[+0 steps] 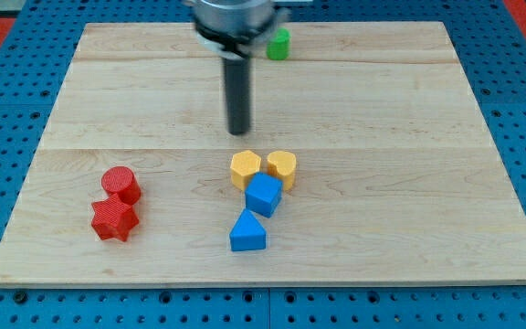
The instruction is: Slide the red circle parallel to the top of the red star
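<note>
The red circle stands at the view's lower left of the wooden board, touching the top of the red star just below it. My tip is the lower end of a dark rod near the board's middle. It is well to the right of and above the red blocks, and just above the yellow blocks.
A yellow hexagon and a yellow heart-like block sit side by side below my tip. A blue cube and a blue triangle lie below them. A green block is at the top edge.
</note>
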Controlling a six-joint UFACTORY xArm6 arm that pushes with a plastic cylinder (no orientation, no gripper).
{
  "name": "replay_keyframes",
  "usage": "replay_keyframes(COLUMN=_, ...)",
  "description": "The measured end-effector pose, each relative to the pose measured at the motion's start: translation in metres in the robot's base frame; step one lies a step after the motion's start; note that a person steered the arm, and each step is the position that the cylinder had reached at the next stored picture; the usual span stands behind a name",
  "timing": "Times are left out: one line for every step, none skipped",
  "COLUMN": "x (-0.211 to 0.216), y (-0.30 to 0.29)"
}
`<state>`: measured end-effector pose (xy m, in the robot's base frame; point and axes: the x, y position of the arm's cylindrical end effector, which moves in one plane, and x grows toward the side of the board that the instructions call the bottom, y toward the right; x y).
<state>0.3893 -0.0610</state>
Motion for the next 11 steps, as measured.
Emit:
replay_keyframes(x=-0.015, y=-0.083)
replay_keyframes(x=0.052, y=-0.145)
replay_keyframes(x=0.146, y=-0.180)
replay_keyframes(x=0.225, y=-0.190)
replay_keyframes(x=0.226, y=-0.136)
replay_keyframes(x=0.199, y=-0.134)
replay_keyframes(x=0.163, y=-0.132)
replay_keyframes(x=0.129, y=-0.128)
replay_keyframes(x=0.102, y=-0.128)
replay_keyframes(x=0.108, y=-0.139)
replay_keyframes(x=0.160, y=-0.140)
